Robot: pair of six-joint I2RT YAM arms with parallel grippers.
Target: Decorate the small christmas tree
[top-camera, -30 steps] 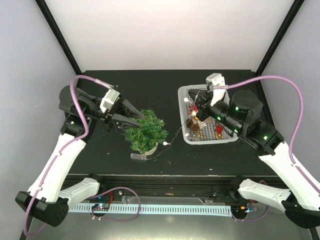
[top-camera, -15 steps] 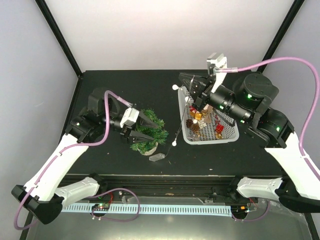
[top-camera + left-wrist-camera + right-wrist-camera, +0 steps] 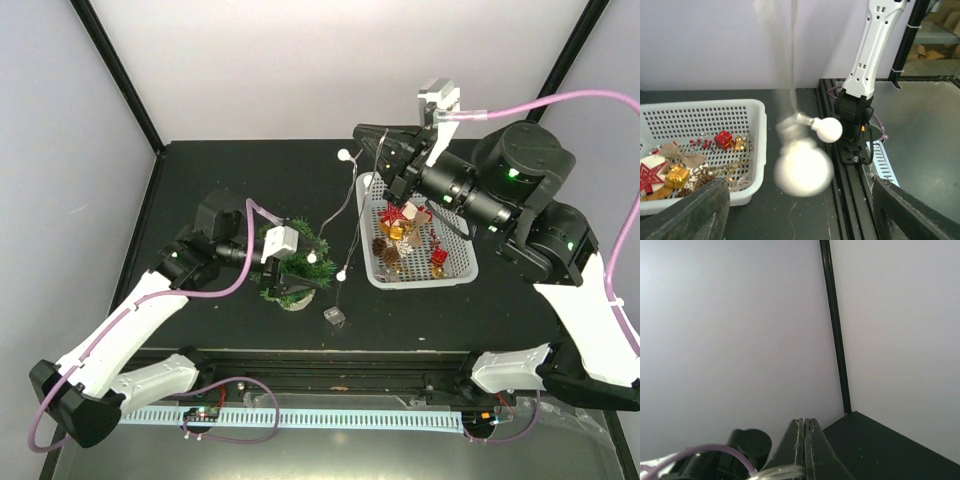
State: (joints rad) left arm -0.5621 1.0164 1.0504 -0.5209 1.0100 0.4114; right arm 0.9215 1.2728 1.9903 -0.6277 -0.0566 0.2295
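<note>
The small christmas tree (image 3: 308, 246) stands left of centre on the black table. My left gripper (image 3: 306, 277) is held high above it, jaws wide apart with nothing gripped (image 3: 799, 200). A string of white bulbs (image 3: 341, 271) hangs from my right gripper (image 3: 364, 134), which is raised above the basket's far left corner and shut on the clear wire (image 3: 804, 421). The string's small clear box (image 3: 333, 318) rests on the table. In the left wrist view, blurred bulbs (image 3: 803, 167) hang just beyond my open fingers (image 3: 697, 210).
A white mesh basket (image 3: 461, 271) at the right holds a red star, gold and red gift boxes, pine cones and a bow (image 3: 681, 156). A black frame rail (image 3: 330, 366) runs along the near table edge. White walls enclose the back and sides.
My left gripper opened and slid right and nearer above the tree. My right gripper rose with the bulb string, and the clear box dragged to the right.
</note>
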